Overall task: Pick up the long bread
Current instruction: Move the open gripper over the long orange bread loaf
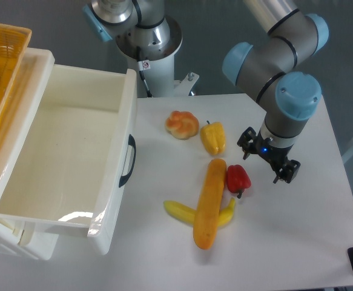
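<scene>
The long bread (209,202) lay on the white worktop (297,242), near the front and a little right of centre, its length running from far to near with a slight lean. It rested across a yellow banana (180,210), whose ends stuck out on either side near the loaf's lower half. A red pepper (237,178) sat just beside the loaf's far-right flank, apparently touching it, and a yellow pepper (213,138) stood a little beyond its far end.

The gripper (267,159) hung to the right of the loaf, apart from it and holding nothing. Its fingers (287,171) looked spread, though the dark parts were small and hard to read.

To do the reach well, the fingers would probably need to turn so that they close across the loaf's narrow width, not along its length. A grasp near the middle would likely balance it best, but the red pepper crowds that side. Coming down slightly nearer than the pepper, and above the banana's crossing, seemed the cleaner choice. The smooth rounded surface might slip, so a centred, level pinch mattered.

The arm reached in from the far right, its blue-capped joints folded above the wrist, which pointed almost straight down toward the worktop.
</scene>
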Motion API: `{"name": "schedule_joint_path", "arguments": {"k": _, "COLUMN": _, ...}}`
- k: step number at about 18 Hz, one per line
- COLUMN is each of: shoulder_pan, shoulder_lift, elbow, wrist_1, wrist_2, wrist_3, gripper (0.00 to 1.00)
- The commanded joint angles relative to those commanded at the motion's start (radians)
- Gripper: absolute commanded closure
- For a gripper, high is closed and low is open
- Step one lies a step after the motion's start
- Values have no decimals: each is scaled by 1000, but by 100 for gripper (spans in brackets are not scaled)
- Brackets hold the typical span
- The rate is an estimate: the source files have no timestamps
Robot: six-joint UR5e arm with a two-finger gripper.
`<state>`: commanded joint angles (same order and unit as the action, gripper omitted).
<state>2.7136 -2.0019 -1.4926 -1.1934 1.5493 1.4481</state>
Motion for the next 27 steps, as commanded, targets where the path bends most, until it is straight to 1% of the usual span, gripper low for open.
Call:
{"name": "schedule_joint_path", "arguments": {"k": 3, "shoulder_pan": 3, "shoulder_lift": 6, "elbow": -3, "wrist_1": 0, "wrist_2": -2, "wrist_3": -9, "gripper": 0}}
{"name": "schedule_joint_path", "arguments": {"k": 5, "shoulder_pan": 6, "shoulder_lift": 15, "elbow": -17, "wrist_1": 0, "wrist_2": -5, "wrist_3": -31, "gripper": 0}}
{"name": "schedule_joint_path", "arguments": {"k": 6, "shoulder_pan": 11, "shoulder_lift": 20, "elbow": -38, "wrist_1": 0, "wrist_2": -5, "wrist_3": -43, "gripper": 0}}
{"name": "schedule_joint_path", "arguments": {"k": 8, "shoulder_pan": 50, "shoulder_lift": 40, "elbow": -93, "wrist_1": 8, "wrist_2": -8, "wrist_3": -51, "gripper": 0}}
{"name": "schedule_joint_path", "arguments": {"k": 10, "shoulder_pan": 70, "shoulder_lift": 46, "elbow": -129, "wrist_1": 31, "wrist_2": -11, "wrist_3": -52, "gripper": 0}}
{"name": "schedule_joint_path", "arguments": {"k": 11, "shoulder_pan": 74, "shoulder_lift": 49, "elbow": -130, "wrist_1": 35, "wrist_2": -27, "wrist_3": -52, "gripper": 0}}
{"name": "schedule_joint_path", "arguments": {"k": 12, "shoulder_pan": 77, "shoulder_lift": 49, "elbow": -130, "wrist_1": 35, "wrist_2": -72, "wrist_3": -52, "gripper": 0}}
{"name": "schedule_joint_path", "arguments": {"k": 14, "shoulder_pan": 87, "shoulder_lift": 49, "elbow": -132, "wrist_1": 37, "wrist_2": -213, "wrist_3": -75, "gripper": 0}}
{"name": "schedule_joint_path", "arguments": {"k": 15, "shoulder_pan": 86, "shoulder_lift": 48, "elbow": -132, "wrist_1": 35, "wrist_2": -242, "wrist_3": -109, "gripper": 0}}
{"name": "schedule_joint_path", "arguments": {"k": 17, "shoulder_pan": 78, "shoulder_lift": 49, "elbow": -129, "wrist_1": 37, "wrist_2": -247, "wrist_3": -169, "gripper": 0}}
{"name": "schedule_joint_path", "arguments": {"k": 19, "shoulder_pan": 71, "shoulder_lift": 38, "elbow": -130, "wrist_1": 35, "wrist_2": -247, "wrist_3": -190, "gripper": 0}}
{"name": "schedule_joint_path", "arguments": {"k": 21, "shoulder_pan": 57, "shoulder_lift": 37, "elbow": -146, "wrist_1": 35, "wrist_2": -247, "wrist_3": -216, "gripper": 0}}
{"name": "schedule_joint_path", "arguments": {"k": 23, "shoulder_pan": 29, "shoulder_lift": 26, "elbow": -144, "wrist_1": 35, "wrist_2": -249, "wrist_3": -273, "gripper": 0}}
{"name": "schedule_joint_path", "arguments": {"k": 27, "shoulder_pan": -8, "shoulder_lift": -15, "elbow": -104, "wrist_1": 37, "wrist_2": -258, "wrist_3": -380, "gripper": 0}}
